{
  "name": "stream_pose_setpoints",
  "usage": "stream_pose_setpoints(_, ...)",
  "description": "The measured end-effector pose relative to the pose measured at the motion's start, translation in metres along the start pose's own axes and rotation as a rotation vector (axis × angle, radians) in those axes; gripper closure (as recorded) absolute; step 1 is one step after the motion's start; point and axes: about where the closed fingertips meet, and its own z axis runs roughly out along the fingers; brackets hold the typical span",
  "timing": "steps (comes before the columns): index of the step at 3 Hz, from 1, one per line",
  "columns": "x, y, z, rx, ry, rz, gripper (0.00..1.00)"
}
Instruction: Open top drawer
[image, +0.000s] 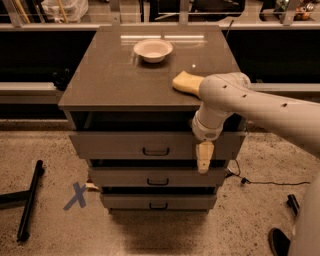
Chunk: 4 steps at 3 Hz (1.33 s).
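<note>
The top drawer (120, 145) is a flat grey front with a small black centre pull (155, 151). It stands pulled out from the cabinet, with a dark gap between it and the countertop. Two narrower grey drawers (157, 177) sit below it. My gripper (204, 159) hangs from the white arm in front of the top drawer's right part, to the right of the pull, with its tan fingers pointing down.
The brown cabinet top (115, 75) carries a white bowl (153, 49) at the back and a tan sponge (187, 82) at the right. A blue tape X (76, 195) and a black stand leg (29, 200) lie on the floor left. A cable (260, 182) runs right.
</note>
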Motion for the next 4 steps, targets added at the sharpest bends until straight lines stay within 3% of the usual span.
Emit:
stream_pose_setpoints(1, 0.002, 0.0, 0.004, -0.031, 0.001, 0.016, 0.18)
stream_pose_setpoints(3, -0.006, 0.024, -0.007, -0.032, 0.015, 0.035, 0.65)
stream_pose_setpoints(4, -0.006, 0.024, -0.007, -0.032, 0.015, 0.035, 0.88)
